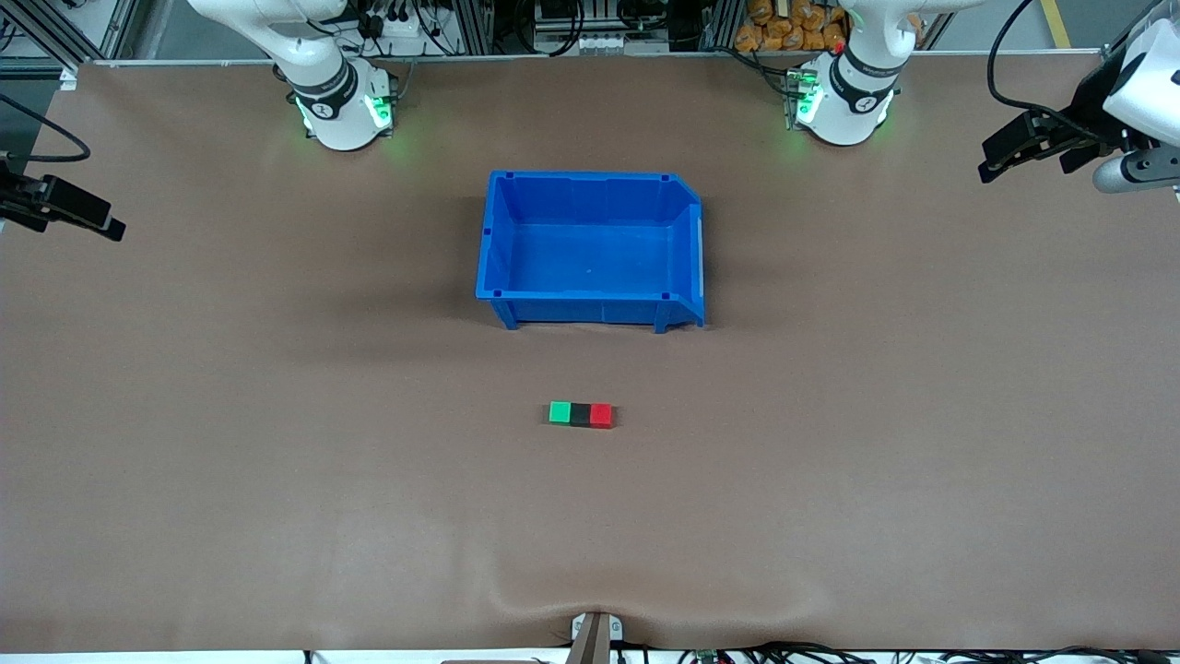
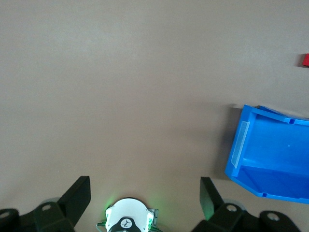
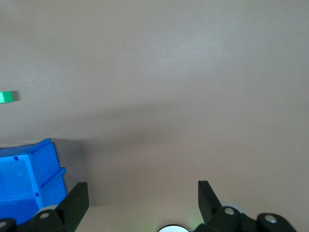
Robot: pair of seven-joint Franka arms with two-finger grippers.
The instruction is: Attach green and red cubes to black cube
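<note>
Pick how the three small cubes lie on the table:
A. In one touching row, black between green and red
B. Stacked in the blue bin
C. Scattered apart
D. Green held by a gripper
A: the green cube, black cube and red cube sit side by side, touching, nearer the front camera than the blue bin.

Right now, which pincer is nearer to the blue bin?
Left. The left pincer hovers open over the table's left-arm end, closer to the blue bin; the right pincer hovers open over the right-arm end.

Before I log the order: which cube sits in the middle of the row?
The black cube, touching the green cube and the red cube at either end.
</note>
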